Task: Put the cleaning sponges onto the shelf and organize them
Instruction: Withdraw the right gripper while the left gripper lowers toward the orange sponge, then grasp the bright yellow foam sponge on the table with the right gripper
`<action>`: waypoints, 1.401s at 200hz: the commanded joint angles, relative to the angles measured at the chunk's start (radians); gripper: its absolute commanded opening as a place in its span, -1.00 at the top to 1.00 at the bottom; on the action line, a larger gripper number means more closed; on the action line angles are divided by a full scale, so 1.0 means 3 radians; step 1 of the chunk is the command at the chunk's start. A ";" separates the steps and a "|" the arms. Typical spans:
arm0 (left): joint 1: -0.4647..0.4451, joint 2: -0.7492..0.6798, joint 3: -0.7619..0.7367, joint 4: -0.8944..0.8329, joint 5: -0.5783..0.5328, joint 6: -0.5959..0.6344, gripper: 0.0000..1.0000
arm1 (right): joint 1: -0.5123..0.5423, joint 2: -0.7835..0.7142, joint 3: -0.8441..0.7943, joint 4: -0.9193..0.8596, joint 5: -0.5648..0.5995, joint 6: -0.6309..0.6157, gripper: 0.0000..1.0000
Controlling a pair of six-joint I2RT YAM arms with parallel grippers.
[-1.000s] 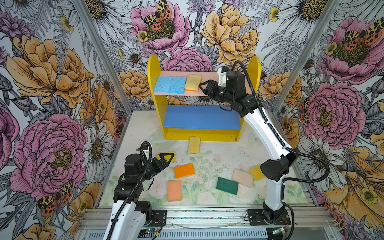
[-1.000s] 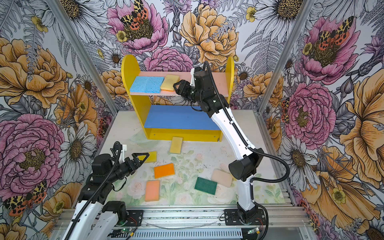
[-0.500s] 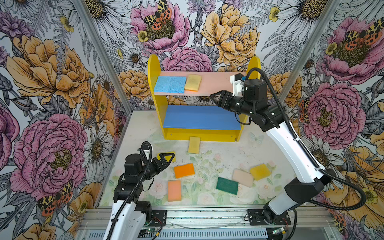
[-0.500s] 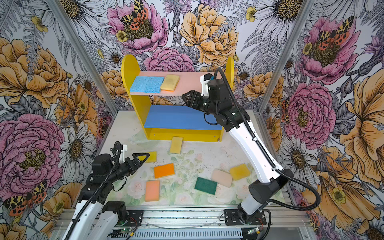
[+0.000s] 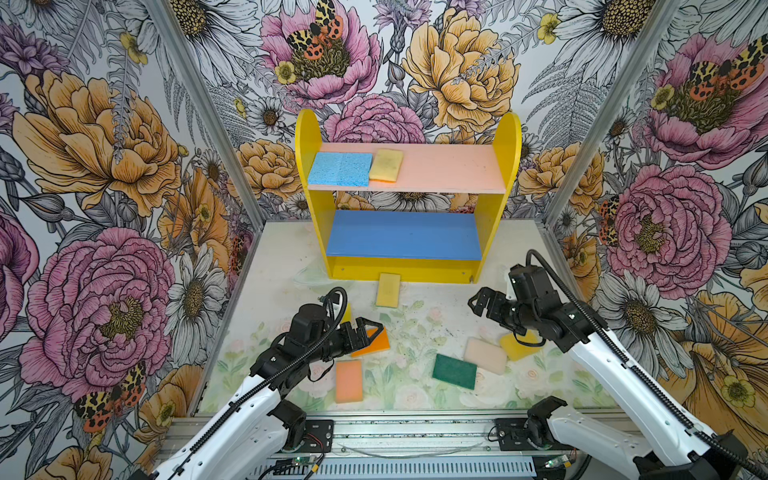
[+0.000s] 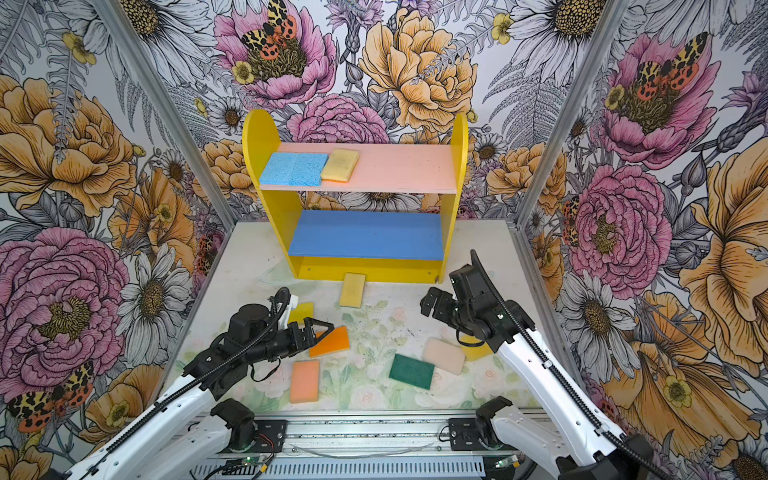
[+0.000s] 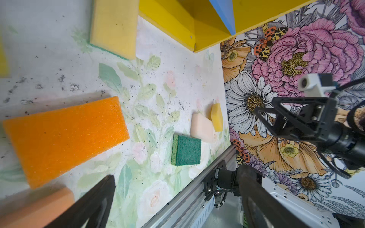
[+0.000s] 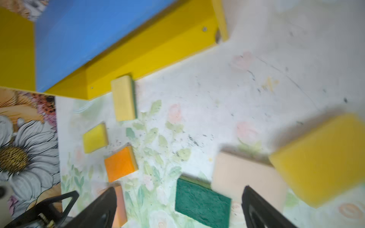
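foam pads packed from one end, prob. to save room: two blue sponges lie edge to edge at the left of the shelf on its pink upper board, w/ a yellow sponge just beside. seven more lie on the floor. left gripper is wide & empty over the orange sponge; right gripper is wide & empty near the cream sponge. vs. 1 s ago: right arm has left the upper board & dropped low; left has edged fwd.

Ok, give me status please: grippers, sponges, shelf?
Left gripper open, empty, by orange sponge. Right gripper open, empty. Three sponges on shelf upper board, seven on table. One yellow sponge at shelf base.
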 commanded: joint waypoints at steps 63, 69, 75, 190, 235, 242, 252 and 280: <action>-0.0139 -0.0115 -0.0012 0.0227 -0.0466 -0.0167 -0.98 | -0.0347 -0.1287 -0.1277 -0.0042 0.0546 0.1722 -0.98; -0.0121 -0.0134 -0.0022 0.0207 -0.0461 -0.0169 -0.97 | -0.0388 -0.1233 -0.1314 -0.0037 0.0499 0.1756 -0.97; -0.0105 -0.0160 -0.0033 0.0194 -0.0454 -0.0169 -0.98 | -0.0422 -0.1189 -0.1342 -0.0029 0.0444 0.1788 -0.95; 0.0179 -0.0293 -0.0079 0.0137 -0.0253 -0.0171 -0.98 | -0.1095 -0.0703 -0.1870 0.0962 0.0047 0.1879 -0.47; 0.0189 -0.0287 -0.0063 0.0133 -0.0212 -0.0141 -0.97 | -0.1143 -0.0806 -0.1926 0.1022 0.0082 0.1824 0.10; 0.0190 -0.0277 -0.0055 0.0133 -0.0206 -0.0140 -0.98 | -0.1142 -0.0833 -0.1932 0.1027 0.0094 0.1810 0.19; 0.0191 -0.0272 -0.0044 0.0133 -0.0196 -0.0135 -0.98 | -0.1141 -0.0886 -0.1927 0.1027 0.0093 0.1786 0.31; 0.0192 -0.0259 -0.0025 0.0133 -0.0192 -0.0135 -0.97 | -0.1140 -0.0981 -0.1769 0.1053 0.0079 0.1558 0.54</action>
